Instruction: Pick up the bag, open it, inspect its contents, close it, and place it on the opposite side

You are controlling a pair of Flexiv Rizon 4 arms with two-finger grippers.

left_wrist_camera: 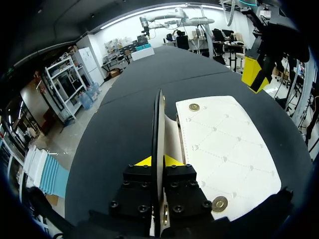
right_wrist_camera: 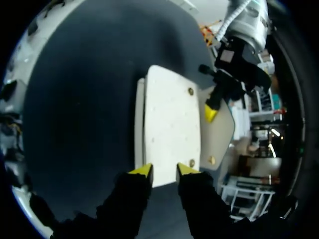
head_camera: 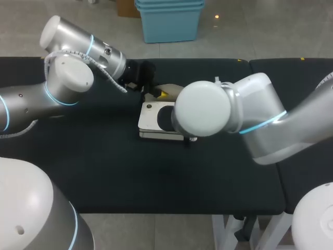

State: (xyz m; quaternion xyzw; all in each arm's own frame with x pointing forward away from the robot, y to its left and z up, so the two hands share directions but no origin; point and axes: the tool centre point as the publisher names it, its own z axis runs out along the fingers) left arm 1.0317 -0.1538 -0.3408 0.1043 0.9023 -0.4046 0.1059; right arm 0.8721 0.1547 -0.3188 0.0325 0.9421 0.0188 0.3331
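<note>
Hidden: in the head view the right arm point(head_camera: 208, 109) covers much of the white bag point(head_camera: 151, 119) and all of the right pincer point(right_wrist_camera: 164, 170); no view shows the bag's inside.
Left pincer point(left_wrist_camera: 158, 162): clamped tight on the thin edge of the bag's flap point(right_wrist_camera: 222, 134), holding it raised off the bag's body.
Right pincer: fingers a little apart, gripping nothing, over the bag's near edge; whether it touches is unclear.
Bag: lies flat near the middle of the black counter point(head_camera: 104, 166), between the two arms.
</note>
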